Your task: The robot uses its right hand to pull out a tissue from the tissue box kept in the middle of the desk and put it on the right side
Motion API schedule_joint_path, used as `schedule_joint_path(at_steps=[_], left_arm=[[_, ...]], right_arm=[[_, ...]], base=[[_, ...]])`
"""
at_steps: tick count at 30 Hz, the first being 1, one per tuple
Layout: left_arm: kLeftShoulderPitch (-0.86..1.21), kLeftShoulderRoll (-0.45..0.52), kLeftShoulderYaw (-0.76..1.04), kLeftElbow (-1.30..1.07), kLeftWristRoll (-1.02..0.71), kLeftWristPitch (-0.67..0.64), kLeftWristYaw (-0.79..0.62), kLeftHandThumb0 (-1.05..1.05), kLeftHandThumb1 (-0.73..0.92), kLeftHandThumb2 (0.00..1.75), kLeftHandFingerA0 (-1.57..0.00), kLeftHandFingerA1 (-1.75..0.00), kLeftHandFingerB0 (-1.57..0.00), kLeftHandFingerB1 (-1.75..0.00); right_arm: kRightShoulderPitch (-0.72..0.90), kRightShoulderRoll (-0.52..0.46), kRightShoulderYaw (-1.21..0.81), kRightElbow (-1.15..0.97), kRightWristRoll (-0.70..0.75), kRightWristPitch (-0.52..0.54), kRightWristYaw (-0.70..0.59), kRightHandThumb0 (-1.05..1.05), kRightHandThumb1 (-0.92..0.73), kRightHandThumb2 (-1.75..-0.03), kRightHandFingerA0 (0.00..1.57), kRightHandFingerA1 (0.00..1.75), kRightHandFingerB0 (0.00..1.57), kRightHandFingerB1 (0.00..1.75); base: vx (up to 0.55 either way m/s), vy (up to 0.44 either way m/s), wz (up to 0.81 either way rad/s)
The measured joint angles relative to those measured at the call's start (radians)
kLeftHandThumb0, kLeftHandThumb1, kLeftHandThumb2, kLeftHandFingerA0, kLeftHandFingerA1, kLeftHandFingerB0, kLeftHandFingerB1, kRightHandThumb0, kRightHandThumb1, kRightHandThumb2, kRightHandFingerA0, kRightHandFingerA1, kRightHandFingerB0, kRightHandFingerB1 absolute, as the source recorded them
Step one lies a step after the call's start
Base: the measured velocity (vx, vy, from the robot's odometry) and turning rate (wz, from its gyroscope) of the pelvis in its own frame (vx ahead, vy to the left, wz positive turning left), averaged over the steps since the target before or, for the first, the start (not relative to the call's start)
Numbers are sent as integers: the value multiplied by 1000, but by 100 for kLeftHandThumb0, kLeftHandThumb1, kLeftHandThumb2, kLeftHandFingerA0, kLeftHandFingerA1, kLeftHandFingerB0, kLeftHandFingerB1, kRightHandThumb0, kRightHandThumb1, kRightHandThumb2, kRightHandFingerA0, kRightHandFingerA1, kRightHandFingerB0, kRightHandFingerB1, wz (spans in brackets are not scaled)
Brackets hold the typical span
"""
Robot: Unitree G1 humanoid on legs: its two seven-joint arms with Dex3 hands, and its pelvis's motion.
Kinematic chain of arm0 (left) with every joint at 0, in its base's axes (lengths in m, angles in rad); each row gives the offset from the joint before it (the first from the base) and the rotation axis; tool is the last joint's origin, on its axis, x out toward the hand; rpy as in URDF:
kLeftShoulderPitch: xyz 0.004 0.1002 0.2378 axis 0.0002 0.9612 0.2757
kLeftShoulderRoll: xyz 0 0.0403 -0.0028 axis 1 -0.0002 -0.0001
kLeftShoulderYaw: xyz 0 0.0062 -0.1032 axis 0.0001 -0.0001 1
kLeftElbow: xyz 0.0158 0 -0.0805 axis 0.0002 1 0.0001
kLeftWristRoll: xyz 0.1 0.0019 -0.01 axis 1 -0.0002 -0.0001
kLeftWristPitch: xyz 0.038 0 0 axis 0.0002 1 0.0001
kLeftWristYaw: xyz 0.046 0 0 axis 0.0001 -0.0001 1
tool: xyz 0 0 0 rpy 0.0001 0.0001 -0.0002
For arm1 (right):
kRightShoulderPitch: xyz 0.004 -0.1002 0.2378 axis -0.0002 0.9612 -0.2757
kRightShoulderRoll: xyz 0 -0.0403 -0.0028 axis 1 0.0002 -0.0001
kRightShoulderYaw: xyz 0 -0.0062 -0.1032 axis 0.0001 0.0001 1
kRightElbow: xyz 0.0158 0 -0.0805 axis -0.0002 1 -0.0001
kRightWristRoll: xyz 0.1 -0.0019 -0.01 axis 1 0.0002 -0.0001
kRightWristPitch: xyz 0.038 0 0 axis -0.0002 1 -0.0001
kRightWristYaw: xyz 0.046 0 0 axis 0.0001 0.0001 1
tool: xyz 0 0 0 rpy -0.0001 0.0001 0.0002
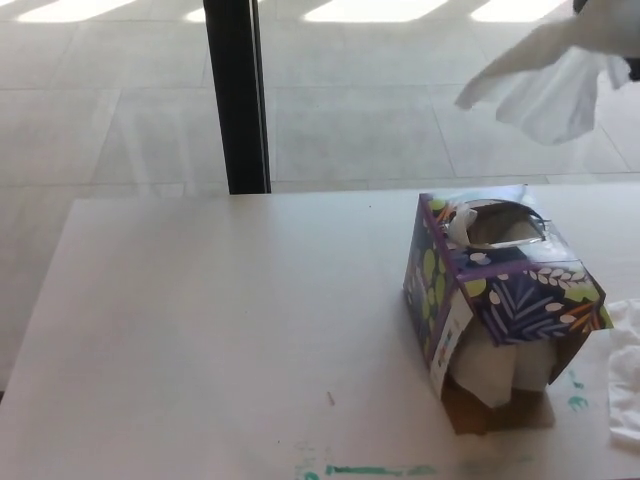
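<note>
Hanging in the air at the top right, a white tissue (548, 85) is dangling free, well above the tissue box (500, 290). The right hand (632, 66) is barely showing as a dark sliver at the frame edge, probably pinching the tissue, though I cannot tell its fingers' state. The box is sitting on the desk (200, 330), its near side torn open with tissue spilling out. More tissues (626, 370) are lying at the right edge.

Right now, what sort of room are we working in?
Probably an office or lab test area: a plain desk with marker stains, a pale tiled floor, and a black post behind it.
</note>
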Motion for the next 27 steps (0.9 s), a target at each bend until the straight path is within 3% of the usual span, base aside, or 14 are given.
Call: schedule_joint_path(at_steps=[2, 7, 11, 12, 13, 16, 17, 19, 21, 22, 23, 24, 25, 27], left_arm=[[1, 0, 4, 1, -3, 0, 0, -90, 87, 100, -74, -112, -57, -102], [10, 0, 8, 3, -12, 0, 0, -83, 88, 102, -73, -108, -54, -97], [13, 0, 6, 2, -13, 0, 0, -85, 87, 102, -73, -109, -54, -98], [14, 0, 6, 2, -13, 0, 0, -85, 87, 101, -74, -109, -54, -97], [14, 0, 5, 2, -13, 0, 0, -86, 86, 102, -75, -109, -55, -97], [16, 0, 6, 4, -14, -1, 0, -87, 86, 100, -73, -108, -54, -97], [18, 0, 6, 6, -15, 0, 0, -87, 86, 100, -72, -107, -54, -97], [18, 0, 6, 7, -15, 0, 0, -87, 86, 100, -73, -108, -57, -99], [16, -1, 5, 7, -15, 0, 0, -86, 86, 100, -73, -108, -57, -99], [15, -1, 5, 7, -15, 0, 0, -85, 85, 101, -75, -108, -58, -99], [15, -1, 5, 7, -15, 0, 0, -85, 85, 101, -76, -109, -58, -99], [14, -1, 5, 7, -15, 0, 0, -85, 85, 101, -76, -109, -58, -99], [15, -1, 5, 7, -15, 0, 0, -87, 85, 101, -74, -109, -57, -99], [15, -1, 5, 6, -15, 0, 0, -87, 84, 101, -73, -109, -57, -99]], right_arm=[[-17, 0, -32, 7, 7, 16, -27, -24, -44, -128, 108, 175, 91, 142], [-64, 3, -86, 41, 30, 39, -87, -23, -45, -126, 104, 175, 83, 153], [-105, -11, -110, 82, 44, 40, -127, -24, -48, -121, 104, 175, 83, 148], [-110, -19, -114, 87, 47, 40, -133, -33, -50, -119, 130, 141, 95, 117], [-110, -35, -116, 86, 49, 42, -132, -26, -42, -119, 103, 175, 85, 130], [-96, -92, -106, 68, 45, 54, -117, -25, -48, -109, 100, 171, 91, 110], [-79, -122, -99, 48, 40, 67, -99, -25, -55, -95, 96, 169, 90, 102], [-55, -144, -90, 27, 36, 83, -74, -23, -58, -87, 89, 163, 83, 121], [-24, -164, -84, 0, 32, 103, -44, -22, -57, -85, 93, 161, 87, 124], [-7, -171, -80, -13, 28, 116, -29, -18, -59, -67, 92, 143, 91, 93], [10, -180, -76, -22, 26, 123, -18, -19, -58, -65, 93, 143, 93, 88], [15, -182, -75, -25, 25, 125, -15, -19, -58, -65, 93, 143, 93, 88], [58, -201, -62, -39, 18, 140, 9, -26, -65, -59, 83, 150, 80, 111], [108, -215, -48, -50, 11, 158, 34, -27, -67, -66, 82, 150, 82, 102]], base=[[0, 0, 0], [0, 0, 0], [0, 0, 0], [0, 0, 0], [0, 0, 0], [0, 0, 0], [0, 0, 0], [0, 0, 0], [0, 0, 0], [0, 0, 0], [0, 0, 0], [0, 0, 0], [0, 0, 0], [0, 0, 0]])
